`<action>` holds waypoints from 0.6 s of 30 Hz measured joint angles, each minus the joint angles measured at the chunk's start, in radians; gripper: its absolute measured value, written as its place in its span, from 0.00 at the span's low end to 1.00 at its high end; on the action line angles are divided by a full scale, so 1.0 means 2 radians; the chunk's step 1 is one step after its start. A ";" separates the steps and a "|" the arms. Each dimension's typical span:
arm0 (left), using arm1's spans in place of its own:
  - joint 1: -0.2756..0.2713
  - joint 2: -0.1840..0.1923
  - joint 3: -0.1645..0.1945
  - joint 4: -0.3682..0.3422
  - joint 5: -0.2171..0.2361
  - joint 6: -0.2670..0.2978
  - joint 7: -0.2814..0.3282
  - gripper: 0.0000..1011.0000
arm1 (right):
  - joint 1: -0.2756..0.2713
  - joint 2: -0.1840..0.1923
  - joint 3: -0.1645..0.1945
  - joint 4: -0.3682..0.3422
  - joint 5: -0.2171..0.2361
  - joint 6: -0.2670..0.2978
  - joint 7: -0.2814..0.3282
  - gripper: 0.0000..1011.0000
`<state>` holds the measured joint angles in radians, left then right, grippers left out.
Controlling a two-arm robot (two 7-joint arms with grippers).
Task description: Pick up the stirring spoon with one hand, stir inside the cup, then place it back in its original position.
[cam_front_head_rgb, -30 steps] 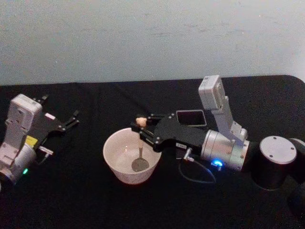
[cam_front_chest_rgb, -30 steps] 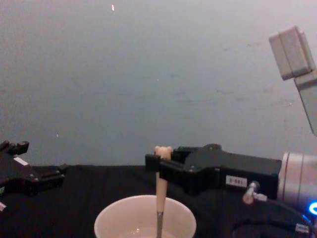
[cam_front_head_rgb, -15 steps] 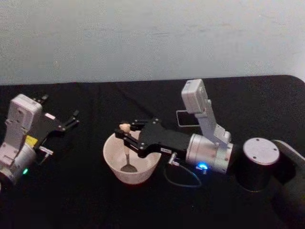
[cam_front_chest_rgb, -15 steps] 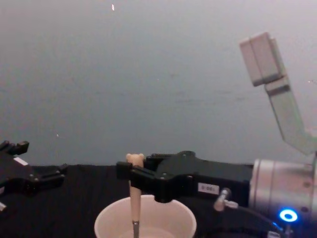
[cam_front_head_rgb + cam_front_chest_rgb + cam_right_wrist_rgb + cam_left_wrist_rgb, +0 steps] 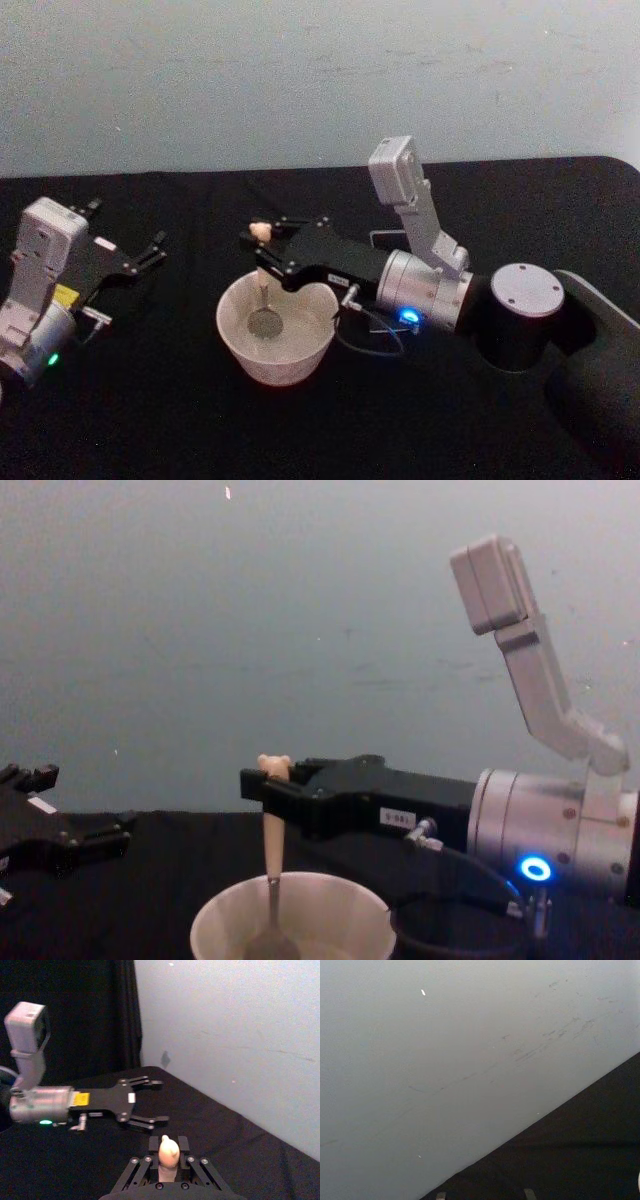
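Note:
The off-white cup (image 5: pixel 228 322) stands on the black table in front of me, also low in the chest view as the cup (image 5: pixel 215 928). The stirring spoon (image 5: pixel 264 300) stands upright in it, its metal bowl down inside and its bear head on top. My right gripper (image 5: pixel 262 243) is shut on the spoon's cream handle (image 5: pixel 271 830), just under the bear head (image 5: pixel 169 1151). The dark grey holder (image 5: pixel 381 237) is mostly hidden behind my right arm. My left gripper (image 5: pixel 150 250) rests open at the left, away from the cup, and appears as the left gripper (image 5: pixel 147 1102) in the right wrist view.
A black cloth covers the table (image 5: pixel 150 420), with a pale wall (image 5: pixel 300 70) right behind it. A thin cable (image 5: pixel 368 338) loops from my right arm beside the cup. My right arm's large base joint (image 5: pixel 520 300) sits at the right.
My right gripper has carried the spoon from the cup's right side to its left, then toward the far rim. The spoon's bowl moved inside the cup with it. The left arm stayed still.

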<state>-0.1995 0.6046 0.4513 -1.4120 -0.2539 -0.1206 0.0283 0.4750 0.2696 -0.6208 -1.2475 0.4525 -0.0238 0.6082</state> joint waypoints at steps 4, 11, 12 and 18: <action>0.000 0.000 0.000 0.000 0.000 0.000 0.000 0.99 | 0.004 -0.001 0.007 0.008 -0.001 -0.001 -0.006 0.21; 0.000 0.000 0.000 0.000 0.000 0.000 0.000 0.99 | -0.002 0.012 0.018 0.000 -0.003 0.003 -0.010 0.21; 0.000 0.000 0.000 0.000 0.000 0.000 0.000 0.99 | -0.002 0.012 0.018 0.000 -0.003 0.003 -0.010 0.21; 0.000 0.000 0.000 0.000 0.000 0.000 0.000 0.99 | -0.020 0.032 0.028 -0.028 0.000 0.008 -0.009 0.21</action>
<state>-0.1995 0.6047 0.4514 -1.4120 -0.2539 -0.1205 0.0283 0.4351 0.3339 -0.5645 -1.3029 0.4531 -0.0080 0.5911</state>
